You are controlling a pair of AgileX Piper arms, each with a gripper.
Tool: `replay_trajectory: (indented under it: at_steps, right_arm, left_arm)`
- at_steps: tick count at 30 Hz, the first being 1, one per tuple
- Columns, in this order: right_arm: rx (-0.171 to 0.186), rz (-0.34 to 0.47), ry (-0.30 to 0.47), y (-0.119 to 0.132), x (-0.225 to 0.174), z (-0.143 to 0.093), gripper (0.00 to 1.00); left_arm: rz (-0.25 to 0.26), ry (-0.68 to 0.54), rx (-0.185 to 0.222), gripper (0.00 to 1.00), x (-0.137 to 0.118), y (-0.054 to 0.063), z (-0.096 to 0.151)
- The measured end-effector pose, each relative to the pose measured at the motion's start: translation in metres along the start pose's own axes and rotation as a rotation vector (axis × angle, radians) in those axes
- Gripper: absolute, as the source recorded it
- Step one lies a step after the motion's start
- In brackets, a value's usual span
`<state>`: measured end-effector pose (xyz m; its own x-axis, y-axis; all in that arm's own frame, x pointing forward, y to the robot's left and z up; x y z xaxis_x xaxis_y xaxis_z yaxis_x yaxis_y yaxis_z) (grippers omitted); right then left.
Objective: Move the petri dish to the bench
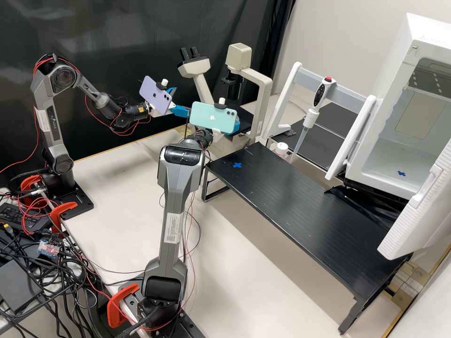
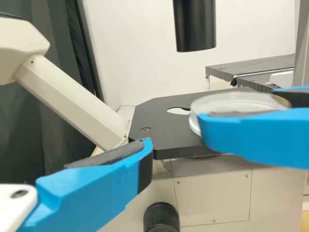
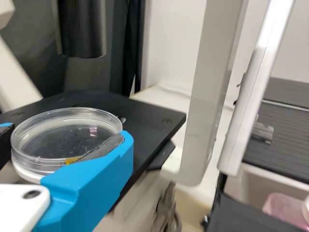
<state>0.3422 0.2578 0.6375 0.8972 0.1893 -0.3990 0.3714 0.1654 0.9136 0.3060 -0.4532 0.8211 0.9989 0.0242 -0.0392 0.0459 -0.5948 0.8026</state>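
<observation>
Petri dish [image 3: 67,137] clamped between fingers of right gripper [image 1: 237,126], roughly level, at the microscope stage [image 2: 164,133]; cannot tell whether dish and stage touch. Left gripper [image 1: 181,100] near the microscope, fingers apart. Black bench [image 1: 291,202] beside microscope; blue cross [image 1: 237,165] on its top, near the end closest to the microscope
</observation>
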Motion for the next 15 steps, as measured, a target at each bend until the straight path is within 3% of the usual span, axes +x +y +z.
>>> replay_trajectory:
  at_steps: [8, 15]
  right_arm:
    - [-0.052, 0.015, 0.018, -0.002, -0.061, 0.012, 0.00]
    - [-0.017, 0.036, 0.004, 0.001, -0.109, 0.043, 0.00]
  left_arm:
    - [0.000, 0.000, 0.000, 1.00, 0.000, 0.000, 0.000]
    - [0.000, 0.000, 0.000, 1.00, 0.000, 0.000, 0.000]
